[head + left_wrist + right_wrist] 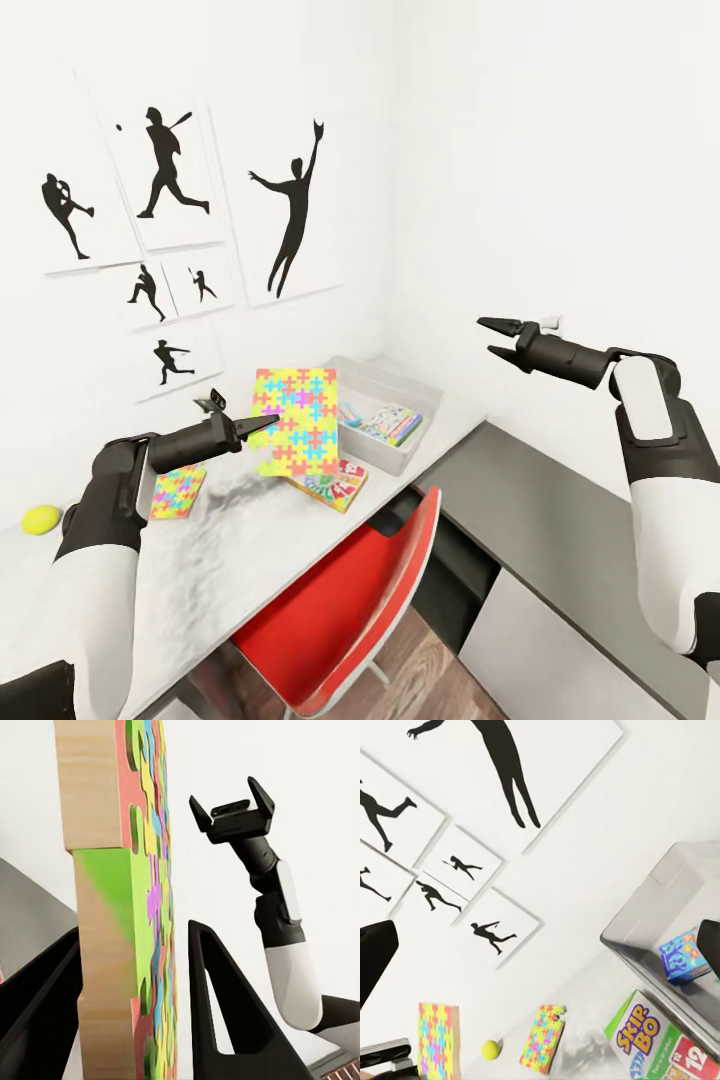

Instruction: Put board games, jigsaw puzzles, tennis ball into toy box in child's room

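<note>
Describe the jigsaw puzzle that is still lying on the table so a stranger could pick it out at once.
Start at the long white table under the black silhouette pictures. Near its wall edge, between the tennis ball and the Skip-Bo box, a thick rectangular block lies flat: the second jigsaw puzzle. Its puzzle-piece pattern matches the other jigsaw puzzle, but that one is held upright in the left gripper.

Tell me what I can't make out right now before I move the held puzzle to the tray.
- Tray contents: head view, the held puzzle covers the near end; the count inside is unclear.
- Skip-Bo box: head view, mostly hidden behind that puzzle; right wrist view, cut by the edge.
- Left gripper contact: left wrist view, one finger appears apart from the puzzle face.
</note>
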Controlling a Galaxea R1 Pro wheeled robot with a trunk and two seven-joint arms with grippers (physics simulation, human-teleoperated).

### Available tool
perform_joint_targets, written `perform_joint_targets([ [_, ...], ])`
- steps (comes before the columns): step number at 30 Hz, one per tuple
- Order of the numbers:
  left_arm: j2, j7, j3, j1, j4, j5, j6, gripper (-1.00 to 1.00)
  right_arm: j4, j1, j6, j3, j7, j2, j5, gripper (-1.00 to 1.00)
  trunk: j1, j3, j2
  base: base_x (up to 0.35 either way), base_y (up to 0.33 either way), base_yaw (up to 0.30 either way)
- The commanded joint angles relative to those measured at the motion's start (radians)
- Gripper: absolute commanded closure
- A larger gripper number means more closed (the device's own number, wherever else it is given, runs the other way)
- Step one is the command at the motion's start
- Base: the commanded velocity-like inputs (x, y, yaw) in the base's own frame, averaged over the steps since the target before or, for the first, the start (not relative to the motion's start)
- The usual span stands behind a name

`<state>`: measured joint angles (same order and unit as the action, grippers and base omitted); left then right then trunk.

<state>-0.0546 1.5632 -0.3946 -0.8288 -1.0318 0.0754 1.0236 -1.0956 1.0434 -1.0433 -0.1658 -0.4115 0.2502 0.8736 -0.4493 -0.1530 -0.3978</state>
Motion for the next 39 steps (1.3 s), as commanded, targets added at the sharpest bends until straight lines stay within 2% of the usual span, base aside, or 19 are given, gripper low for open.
perform_joint_targets([
  [1,0.0,0.008,-0.001,-0.001,-0.001,0.008,0.01,1.0,0.0,0.001,-0.004,0.0,-0.01,0.0,-0.01,-1.0,-0.001,-0.002,-0.002,0.027,-0.005,0.011],
  [14,0.001,0.008,-0.002,-0.001,-0.001,0.003,0.01,1.0,0.002,0.001,-0.004,0.002,-0.009,0.0,-0.011,-1.0,-0.001,-0.002,-0.002,0.071,-0.1,0.0],
  [24,0.001,0.008,-0.001,-0.001,-0.001,0.004,0.011,1.0,0.002,0.001,-0.004,0.002,-0.009,0.0,-0.011,-1.0,-0.001,-0.002,-0.002,0.205,-0.201,0.0],
  [31,0.001,0.008,-0.003,-0.001,0.0,0.004,0.011,1.0,0.002,0.001,-0.004,0.003,-0.009,-0.002,-0.011,-1.0,-0.001,-0.002,-0.002,0.085,-0.043,0.0],
  [39,0.001,0.008,-0.002,-0.001,-0.001,0.003,0.011,1.0,0.002,0.001,-0.004,0.003,-0.009,-0.003,-0.011,-1.0,-0.001,-0.002,-0.002,0.07,-0.036,0.219],
])
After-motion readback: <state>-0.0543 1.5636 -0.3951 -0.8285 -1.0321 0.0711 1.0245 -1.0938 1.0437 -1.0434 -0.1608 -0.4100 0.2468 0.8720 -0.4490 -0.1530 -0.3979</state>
